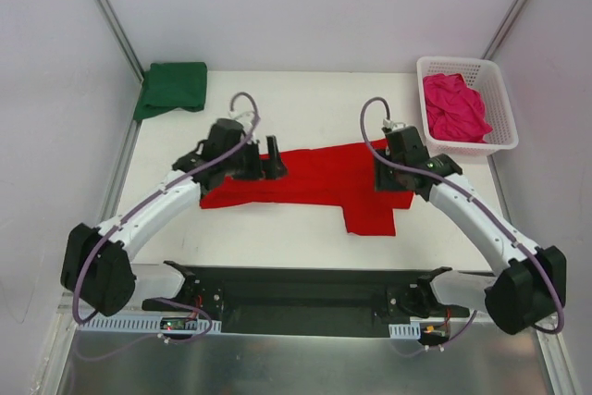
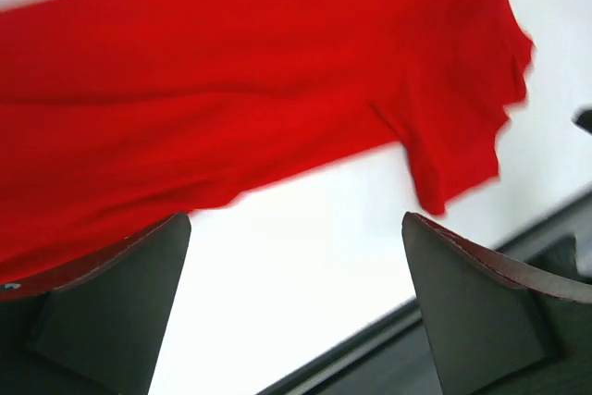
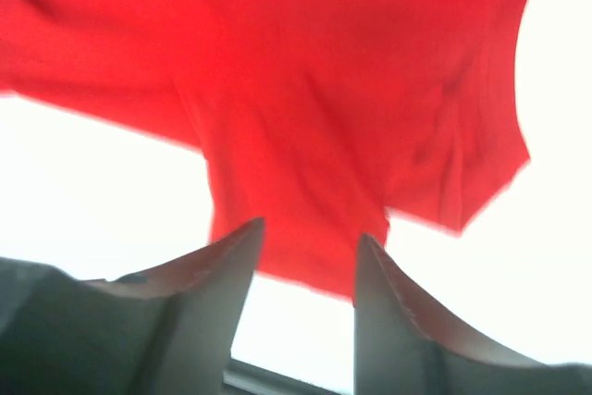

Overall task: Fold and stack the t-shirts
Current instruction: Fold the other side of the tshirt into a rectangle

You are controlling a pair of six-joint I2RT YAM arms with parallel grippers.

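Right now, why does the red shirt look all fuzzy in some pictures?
Top external view: sharp, evenly lit, the bright red cloth t-shirt has crisp edges. Left wrist view: the shirt's edges look smeared and soft. Right wrist view: blurriest; the red glows and the white table is washed out by glare.

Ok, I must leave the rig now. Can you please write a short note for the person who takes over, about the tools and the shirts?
Left tool: open, holding nothing, over the left end of the red shirt.
Right tool: open, holding nothing, over its right end.
Red shirt: flat on the table, folded to a long band, one flap sticking out toward the near edge.
Green shirt: folded, far left corner.
Pink shirt: crumpled in the white basket, far right.
Done: green looks folded.
Left: finish red, fold pink, stack all three.
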